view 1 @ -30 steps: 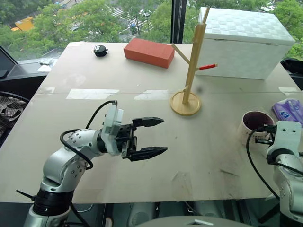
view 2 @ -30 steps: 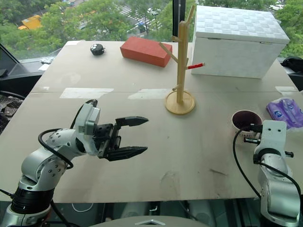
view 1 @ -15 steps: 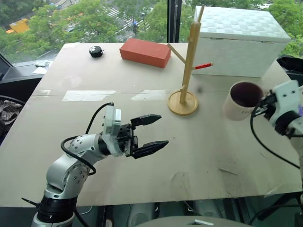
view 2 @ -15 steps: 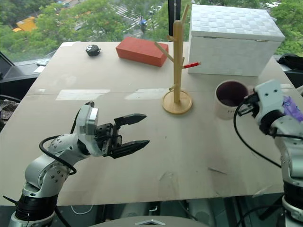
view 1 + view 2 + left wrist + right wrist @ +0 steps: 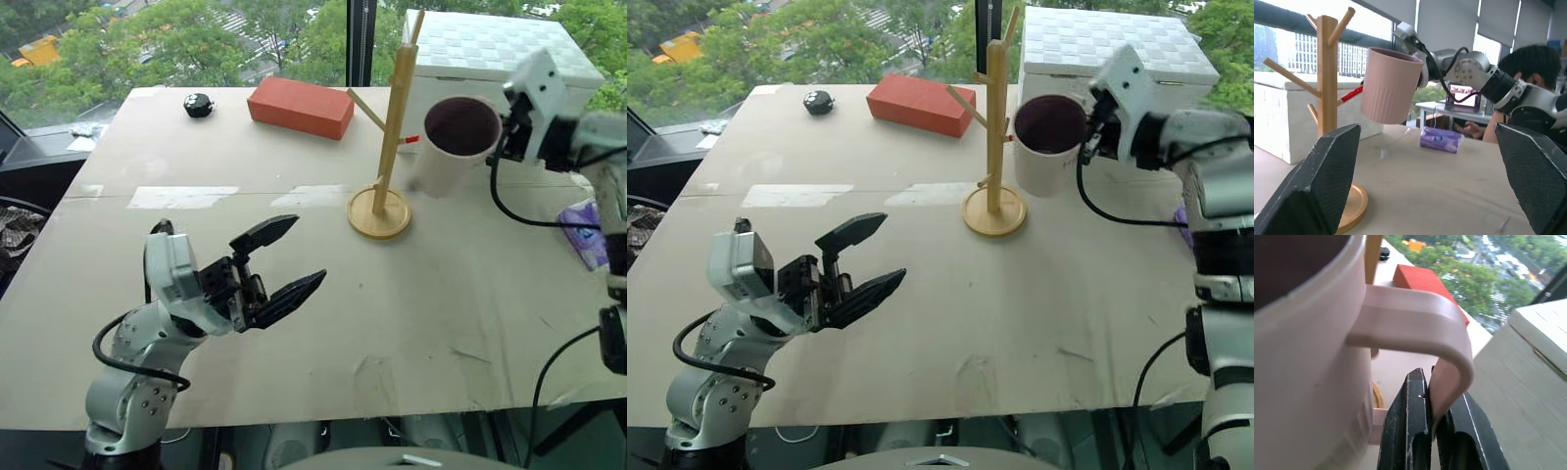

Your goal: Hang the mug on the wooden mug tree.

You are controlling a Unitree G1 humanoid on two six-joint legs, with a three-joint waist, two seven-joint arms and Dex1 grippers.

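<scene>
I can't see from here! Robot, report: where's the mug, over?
Right pincer shut on the mug by its handle, mug lifted off the table beside the wooden mug tree. Left pincer open, holding nothing. Not hung yet; nothing blocking the pegs.

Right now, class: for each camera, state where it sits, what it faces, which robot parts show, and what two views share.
Head stereo pair: on the head, looking forward and down at the table; both arms show, the left end effector open, the right end effector holding the mug beside the wooden mug tree.
Left wrist: along its own fingers, facing mug, tree and right arm.
Right wrist: at the mug handle clamped between its fingers.
Shared: mug and red brick show in head and right wrist views.
</scene>
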